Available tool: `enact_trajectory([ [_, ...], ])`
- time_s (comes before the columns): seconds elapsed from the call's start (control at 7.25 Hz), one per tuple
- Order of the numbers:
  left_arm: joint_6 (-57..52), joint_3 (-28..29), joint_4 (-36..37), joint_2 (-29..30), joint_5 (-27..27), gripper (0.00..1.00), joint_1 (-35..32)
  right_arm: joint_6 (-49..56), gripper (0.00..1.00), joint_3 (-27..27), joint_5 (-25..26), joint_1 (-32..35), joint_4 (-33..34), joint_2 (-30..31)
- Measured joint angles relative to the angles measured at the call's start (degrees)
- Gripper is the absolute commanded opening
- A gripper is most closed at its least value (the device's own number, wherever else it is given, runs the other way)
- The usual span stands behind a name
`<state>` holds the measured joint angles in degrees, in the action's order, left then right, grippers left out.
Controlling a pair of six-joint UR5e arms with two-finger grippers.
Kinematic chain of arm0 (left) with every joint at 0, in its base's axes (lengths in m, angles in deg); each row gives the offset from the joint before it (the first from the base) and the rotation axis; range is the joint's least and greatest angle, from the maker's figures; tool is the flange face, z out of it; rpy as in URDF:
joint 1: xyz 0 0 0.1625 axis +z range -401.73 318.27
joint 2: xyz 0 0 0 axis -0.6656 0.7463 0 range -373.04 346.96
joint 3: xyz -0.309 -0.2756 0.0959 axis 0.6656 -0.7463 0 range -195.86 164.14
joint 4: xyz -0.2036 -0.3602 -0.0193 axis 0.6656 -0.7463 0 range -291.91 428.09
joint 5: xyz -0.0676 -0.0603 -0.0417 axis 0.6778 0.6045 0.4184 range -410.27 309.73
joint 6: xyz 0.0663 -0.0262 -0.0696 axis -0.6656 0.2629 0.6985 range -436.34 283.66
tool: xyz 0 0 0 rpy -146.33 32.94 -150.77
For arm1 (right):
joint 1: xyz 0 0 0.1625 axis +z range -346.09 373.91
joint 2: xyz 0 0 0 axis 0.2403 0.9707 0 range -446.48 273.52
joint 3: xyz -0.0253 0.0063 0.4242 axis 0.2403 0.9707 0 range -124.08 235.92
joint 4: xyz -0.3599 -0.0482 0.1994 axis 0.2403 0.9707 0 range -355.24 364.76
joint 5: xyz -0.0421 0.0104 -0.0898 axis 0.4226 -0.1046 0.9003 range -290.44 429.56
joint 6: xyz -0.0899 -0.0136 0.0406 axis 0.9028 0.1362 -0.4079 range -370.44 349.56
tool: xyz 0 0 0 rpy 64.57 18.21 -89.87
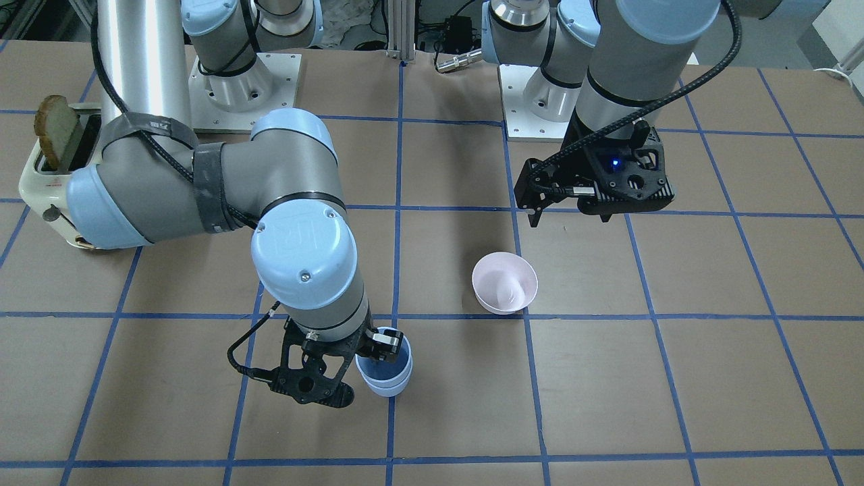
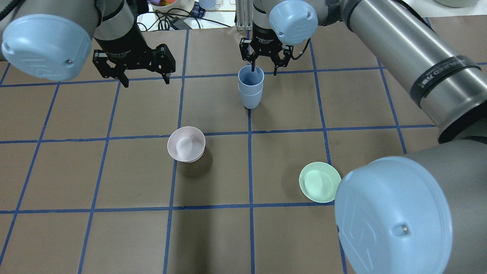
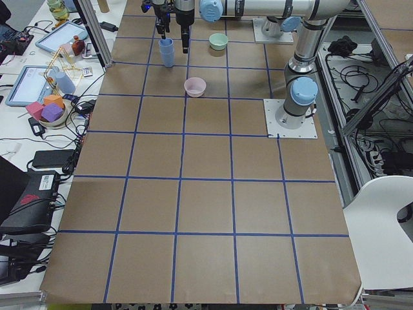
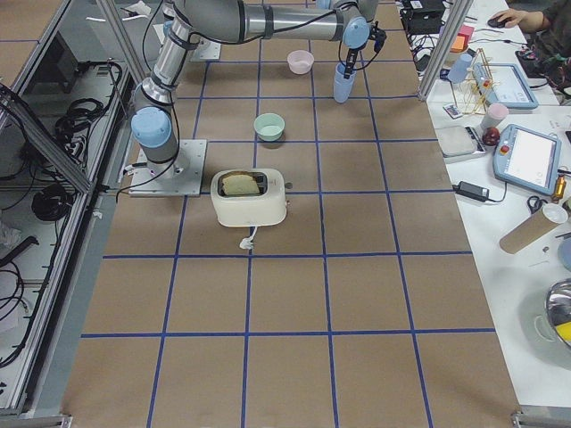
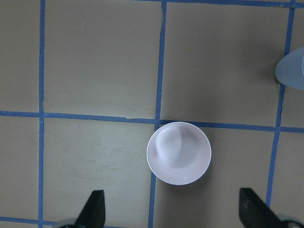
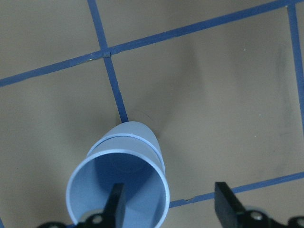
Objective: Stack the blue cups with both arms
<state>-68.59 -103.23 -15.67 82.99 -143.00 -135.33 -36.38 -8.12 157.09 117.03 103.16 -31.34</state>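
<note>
**BLUE CUPS: NESTED, RELEASE STEP**

- **Loc.:** blue cups (image 2: 250,86) upright on desk (image 2: 76,171), one seated inside the other, on the side far from the robot, by the centre gridline.
- **R pincer (image 2: 263,69):** jaws apart, gripping nothing. One finger (image 6: 116,202) dips inside the top cup's mouth, the other sits outside, clear of the wall.
- **L pincer (image 2: 145,78):** wide, empty, above pink bowl (image 2: 186,144), well apart from the cups.
- **Step (est.):** stack looks made, R letting go.
- **Next:** R should lift straight up so the inner finger doesn't snag the rim and tip the stack.
</note>
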Motion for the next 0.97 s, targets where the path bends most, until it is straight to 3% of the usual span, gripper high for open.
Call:
enact_trajectory([
  [0.14, 0.0, 0.0, 0.0, 0.0, 0.0, 1.00, 0.0, 5.6, 0.99, 0.4, 0.1, -2.8, -2.3, 1.5],
  [0.55, 0.0, -0.2, 0.0, -0.1, 0.0, 1.00, -0.1, 20.8, 0.99, -0.8, 1.3, -10.9, -12.6, 9.7],
  [0.97, 0.3, -0.1, -0.2, -0.2, -0.2, 1.00, -0.1, 22.5, 1.00, -13.4, 1.7, -12.1, -14.2, 24.0],
])
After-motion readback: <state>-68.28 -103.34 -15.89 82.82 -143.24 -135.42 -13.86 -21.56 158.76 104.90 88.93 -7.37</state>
